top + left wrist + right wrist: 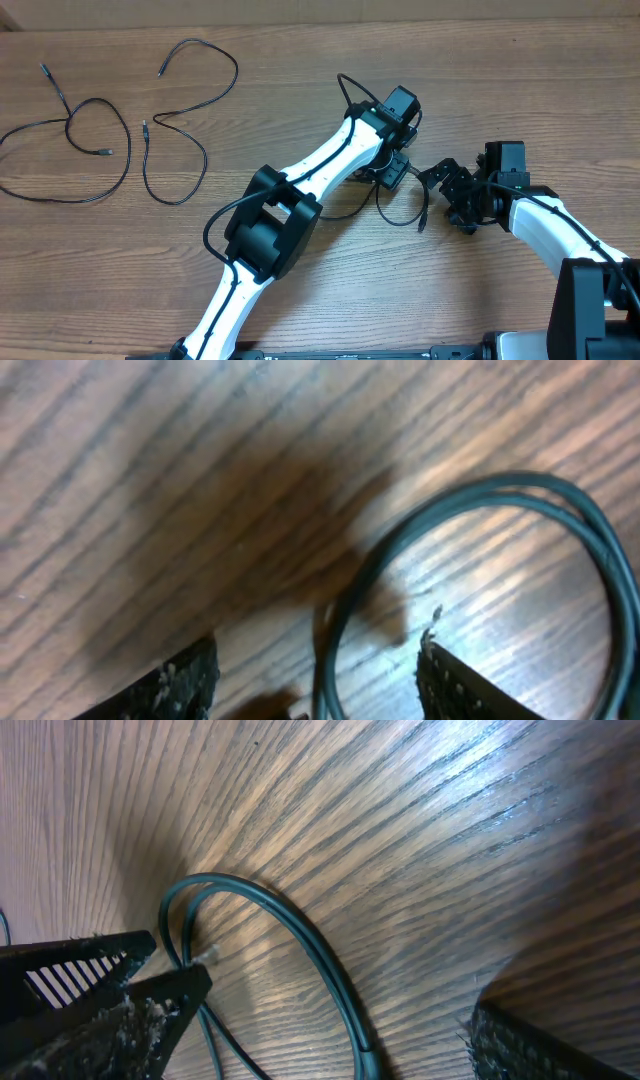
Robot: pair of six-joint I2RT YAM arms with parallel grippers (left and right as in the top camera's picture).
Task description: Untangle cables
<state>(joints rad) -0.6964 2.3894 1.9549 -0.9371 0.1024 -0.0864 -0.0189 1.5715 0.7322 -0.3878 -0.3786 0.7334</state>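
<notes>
Over on the left of the counter (pixel 300 60), two cables looked done to me: the far-left cable (pixel 127 150) and the second cable (pixel 205 155) lay near each other but didn't cross, well apart from both arms.

The left arm stretched diagonally from the near-left edge up to the middle, wrist tipped down at the wood. The left claw (pixel 395 172) sat low over the third cable (pixel 400 223). In its wrist view the left claw (pixel 320 650) stood partly open, and the third cable (pixel 560 490) ran up between the fingers (pixel 185 680) with a gap on both sides, so nothing was pinched. From there the cord curled off to the right in a loop.

That loop was what mattered. It bowed out from under the left claw toward the right claw (pixel 445 195), with the plug end lying just beside the right claw's fingers. The right arm reached in from the near-right corner, claw aimed leftward. The right claw (pixel 335 1000) was spread wide, with the third cable (pixel 300 935) arcing across the gap and held by nothing.

My guess is either claw could close on it, with the left nearer the cord's run and the right nearer the loose end.
</notes>
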